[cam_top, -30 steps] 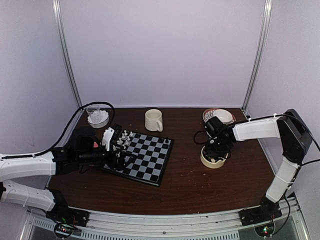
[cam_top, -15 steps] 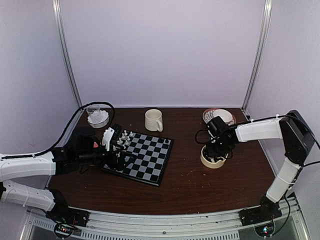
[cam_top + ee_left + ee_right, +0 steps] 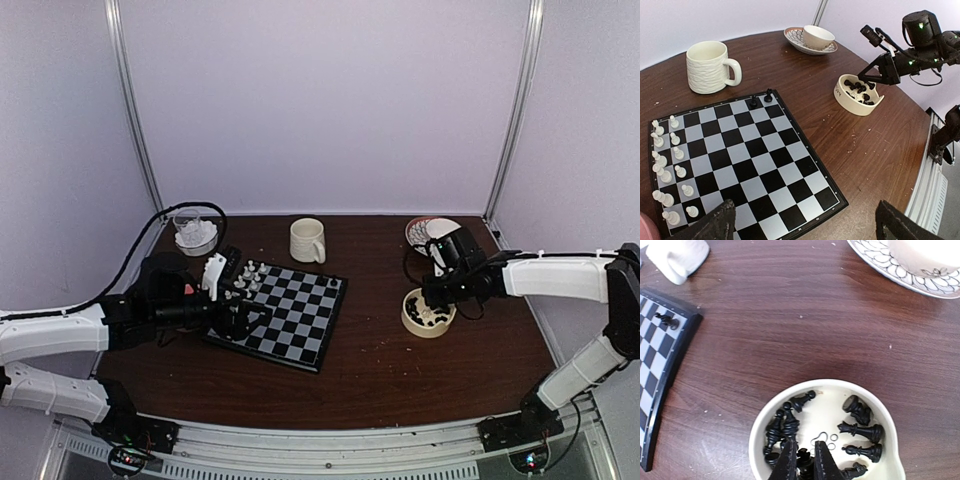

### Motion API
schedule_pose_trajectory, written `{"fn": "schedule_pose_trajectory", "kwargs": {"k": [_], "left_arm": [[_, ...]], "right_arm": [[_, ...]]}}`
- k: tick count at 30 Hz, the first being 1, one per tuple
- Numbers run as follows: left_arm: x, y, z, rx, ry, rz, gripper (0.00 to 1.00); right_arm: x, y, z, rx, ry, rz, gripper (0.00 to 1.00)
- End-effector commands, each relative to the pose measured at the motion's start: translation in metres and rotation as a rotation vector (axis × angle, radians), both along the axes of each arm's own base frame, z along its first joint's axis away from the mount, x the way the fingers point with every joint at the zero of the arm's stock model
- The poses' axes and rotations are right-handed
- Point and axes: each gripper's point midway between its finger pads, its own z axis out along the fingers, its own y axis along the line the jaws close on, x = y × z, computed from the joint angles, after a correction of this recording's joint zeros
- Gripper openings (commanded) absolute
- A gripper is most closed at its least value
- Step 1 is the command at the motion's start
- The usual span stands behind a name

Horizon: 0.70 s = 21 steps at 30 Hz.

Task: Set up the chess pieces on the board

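The board (image 3: 285,310) lies left of centre, with white chess pieces (image 3: 670,165) in two files along its left side and two black chess pieces (image 3: 760,99) at its far edge. My left gripper (image 3: 807,230) hovers open over the board's near corner with nothing between its fingers; from above it (image 3: 245,318) is at the board's left side. A cream bowl (image 3: 760,425) holds several black pieces (image 3: 860,432). My right gripper (image 3: 805,462) is just above this bowl (image 3: 412,322) and is shut on a black chess piece (image 3: 805,459).
A cream mug (image 3: 307,240) stands behind the board. A patterned saucer with a cup (image 3: 440,232) sits at the back right, just beyond the bowl. A clear glass dish (image 3: 194,232) with white lumps stands at the back left.
The right gripper's jaws have closed on a black piece in the bowl, and the right arm has raised the gripper. The left arm has stayed put.
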Motion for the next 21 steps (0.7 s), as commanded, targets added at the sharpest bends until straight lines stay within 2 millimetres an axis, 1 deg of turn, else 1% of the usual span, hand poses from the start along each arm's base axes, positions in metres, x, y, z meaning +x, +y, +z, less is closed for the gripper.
{"fn": "schedule_pose_trajectory", "kwargs": {"k": [1, 3, 7, 10, 15, 19, 21], "left_arm": [[0.001, -0.003, 0.013, -0.025, -0.04, -0.009, 0.98], [0.0, -0.004, 0.013, -0.026, -0.038, -0.012, 0.97], [0.0, -0.004, 0.013, -0.027, -0.035, -0.014, 0.98], [0.0, -0.005, 0.012, -0.025, -0.032, -0.016, 0.98], [0.001, -0.005, 0.011, -0.021, -0.032, -0.013, 0.97], [0.003, -0.003, 0.009, -0.018, -0.022, 0.008, 0.97], [0.009, 0.002, 0.01, -0.013, -0.021, 0.054, 0.98]], "right_arm": [[-0.001, 0.02, 0.018, 0.098, -0.073, 0.083, 0.1], [-0.002, 0.023, 0.024, 0.11, -0.096, 0.096, 0.1], [-0.003, 0.025, 0.027, 0.119, -0.109, 0.109, 0.1], [-0.005, 0.038, 0.03, 0.156, -0.12, 0.161, 0.1], [-0.011, 0.072, 0.034, 0.183, -0.144, 0.283, 0.1], [-0.019, 0.109, 0.039, 0.194, -0.166, 0.385, 0.11], [-0.02, 0.127, 0.042, 0.201, -0.168, 0.421, 0.11]]}}
